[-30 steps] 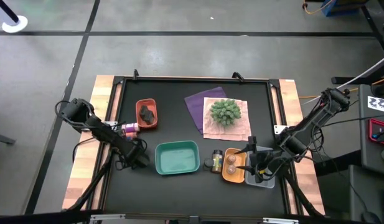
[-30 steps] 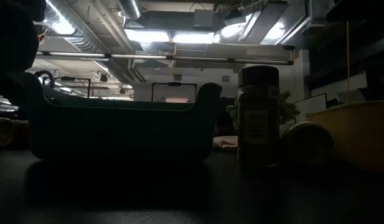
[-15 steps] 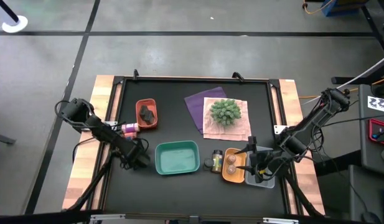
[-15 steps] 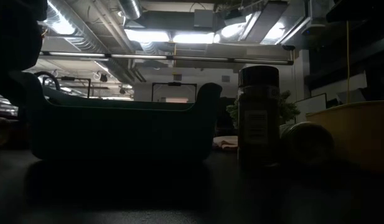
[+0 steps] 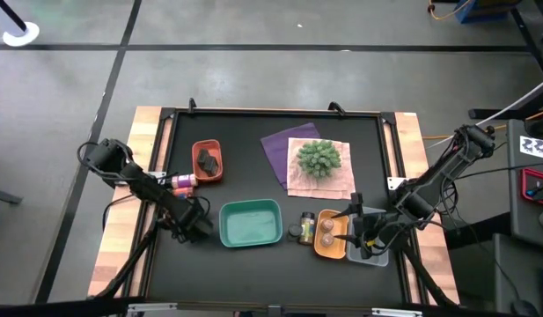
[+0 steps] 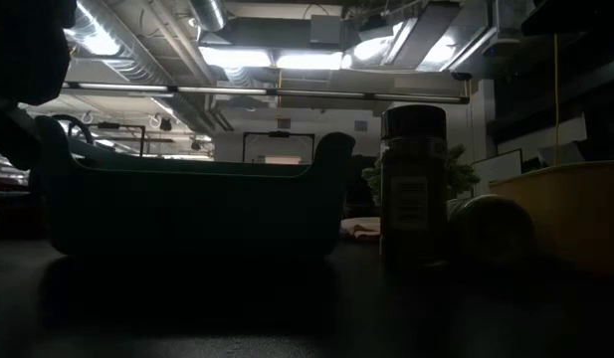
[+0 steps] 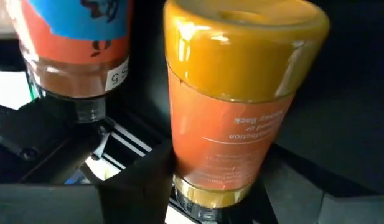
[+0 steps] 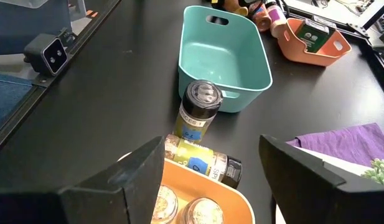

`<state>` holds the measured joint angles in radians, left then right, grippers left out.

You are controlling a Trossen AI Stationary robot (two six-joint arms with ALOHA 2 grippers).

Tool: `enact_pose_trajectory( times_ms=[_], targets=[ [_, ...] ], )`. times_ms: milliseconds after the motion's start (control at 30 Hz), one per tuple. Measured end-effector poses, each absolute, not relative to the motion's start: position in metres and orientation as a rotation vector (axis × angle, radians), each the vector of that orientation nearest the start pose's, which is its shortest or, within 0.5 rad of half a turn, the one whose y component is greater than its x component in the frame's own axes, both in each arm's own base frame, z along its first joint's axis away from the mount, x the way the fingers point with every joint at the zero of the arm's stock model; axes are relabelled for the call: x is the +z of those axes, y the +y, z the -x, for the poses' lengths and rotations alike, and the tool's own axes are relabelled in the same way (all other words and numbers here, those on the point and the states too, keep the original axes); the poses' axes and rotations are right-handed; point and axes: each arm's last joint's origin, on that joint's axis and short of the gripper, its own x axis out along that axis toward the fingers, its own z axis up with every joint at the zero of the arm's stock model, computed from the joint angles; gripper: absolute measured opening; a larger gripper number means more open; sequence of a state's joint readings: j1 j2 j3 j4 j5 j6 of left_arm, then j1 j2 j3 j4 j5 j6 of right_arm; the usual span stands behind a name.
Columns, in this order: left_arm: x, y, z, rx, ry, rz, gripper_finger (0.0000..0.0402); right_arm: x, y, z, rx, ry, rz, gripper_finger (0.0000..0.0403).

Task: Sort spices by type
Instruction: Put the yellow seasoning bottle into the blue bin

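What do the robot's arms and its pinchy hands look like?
Both arms are thin, dark and jointed, with black cables looping along them. The left gripper and right gripper are black too. Up close, the right one's fingers are flat, matte dark wedges with angular edges.

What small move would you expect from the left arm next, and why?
Probably a short lift straight up. The left end effector appears closed around the orange-capped jar, a second jar stands close beside it, and the teal tray lies right alongside, so rising first should clear both.
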<state>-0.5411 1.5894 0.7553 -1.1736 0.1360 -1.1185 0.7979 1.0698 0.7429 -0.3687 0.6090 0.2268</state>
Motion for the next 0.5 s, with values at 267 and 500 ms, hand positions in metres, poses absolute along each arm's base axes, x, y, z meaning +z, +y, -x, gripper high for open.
enact_pose_trajectory(
  times_ms=[267, 500],
  targets=[
    [0.1322, -0.1048, -0.1675, 0.645, 1.849, 0.338, 0.024, 0.2545, 0.1421, -0.1618, 0.119, 0.545, 0.23, 0.026],
    [0.1326, -0.1057, -0.1685, 0.652, 1.846, 0.361, 0.0197, 0.2544, 0.1421, -0.1617, 0.12, 0.546, 0.236, 0.026]
  ],
)
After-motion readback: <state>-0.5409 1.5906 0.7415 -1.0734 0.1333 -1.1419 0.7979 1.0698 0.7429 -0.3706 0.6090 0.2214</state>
